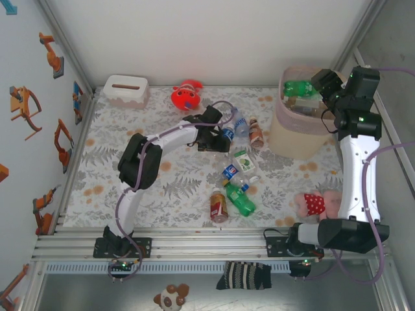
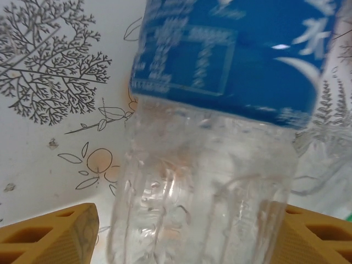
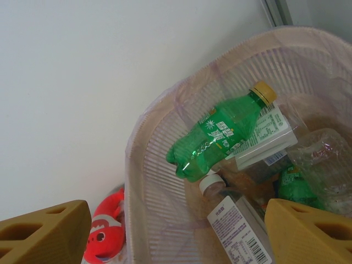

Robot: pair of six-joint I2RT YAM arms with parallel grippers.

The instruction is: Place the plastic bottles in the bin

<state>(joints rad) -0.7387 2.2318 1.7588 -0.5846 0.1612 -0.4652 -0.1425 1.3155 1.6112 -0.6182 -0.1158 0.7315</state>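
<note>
Straddling the clear, blue-labelled bottle (image 2: 209,181) on the table (image 1: 97,168), the left gripper (image 2: 187,235) stands open, jaws either side, across its long axis; the right gripper (image 3: 176,234) hangs wide and empty above the bin (image 3: 157,165).

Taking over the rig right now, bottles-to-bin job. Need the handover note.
Left gripper: open, jaws either side of a clear blue-label bottle on the table, not yet closed on it.
Right gripper: open, empty, above the bin.
Done: several bottles in the bin, a green one on top.
Left: that clear bottle, plus others scattered mid-table, among them a brown bottle, a green bottle and a red-label bottle.
</note>
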